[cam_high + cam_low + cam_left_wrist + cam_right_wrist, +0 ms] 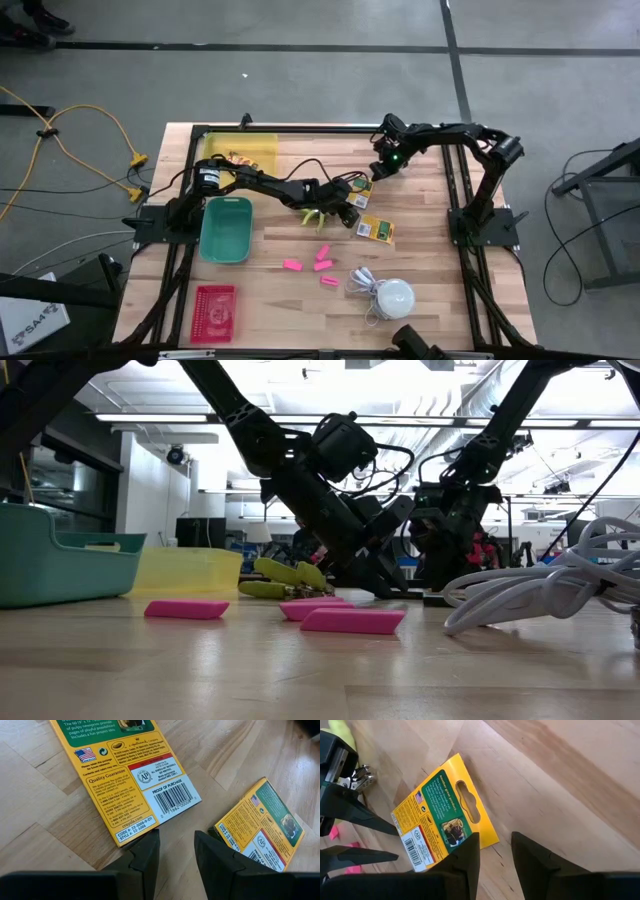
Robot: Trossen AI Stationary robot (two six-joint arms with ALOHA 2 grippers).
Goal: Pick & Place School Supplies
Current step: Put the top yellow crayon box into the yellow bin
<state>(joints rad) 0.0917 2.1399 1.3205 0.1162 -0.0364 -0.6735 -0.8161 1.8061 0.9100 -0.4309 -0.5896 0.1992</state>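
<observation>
A yellow-and-green box (357, 190) lies flat on the table's middle, a second one (378, 230) just nearer. Lime-green-handled scissors (313, 217) lie left of them, and several pink erasers (322, 262) lie nearer still. My left gripper (175, 847) is open and low, its fingers between the first box's barcode corner (132, 835) and the second box (265, 825). From the far right, my right gripper (492, 845) stands open at the same box's hang-hole end (470, 810). My left gripper has one fingertip (150, 842) right at the first box's barcode corner; whether it touches, I cannot tell. My right gripper has one fingertip (470, 845) in front of the box's edge (485, 840) beside the hang hole; whether it touches, I cannot tell.
A teal bin (225, 228) stands at the left, a yellow bin (240, 150) at the far left and a red basket (213, 310) at the near left. A white dome (392, 295) with its coiled cord (540, 595) sits near the front right.
</observation>
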